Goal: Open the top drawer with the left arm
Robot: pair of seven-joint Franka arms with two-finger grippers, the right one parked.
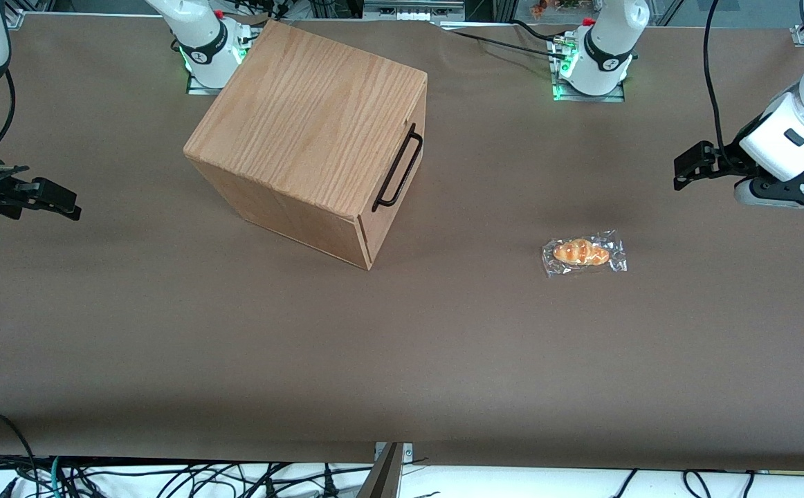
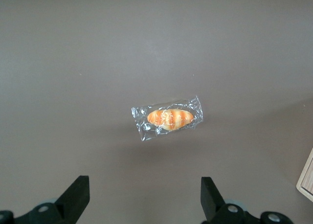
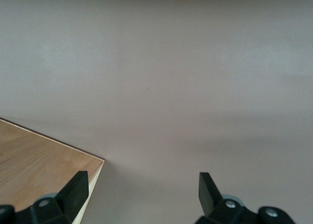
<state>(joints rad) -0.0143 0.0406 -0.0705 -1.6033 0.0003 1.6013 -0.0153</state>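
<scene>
The top drawer sits shut in the oak-grain cabinet, its front turned toward the working arm's end of the table. Its thin black bar handle runs along that front. My left gripper hangs above the table at the working arm's end, well apart from the handle, and is open with nothing between its fingers. In the left wrist view the gripper looks down on the table, and a corner of the cabinet shows at the frame's edge.
A wrapped croissant lies on the brown table between the cabinet and my gripper, nearer the front camera than the handle. The same croissant appears in the left wrist view, ahead of the fingers. Arm bases stand at the table's back edge.
</scene>
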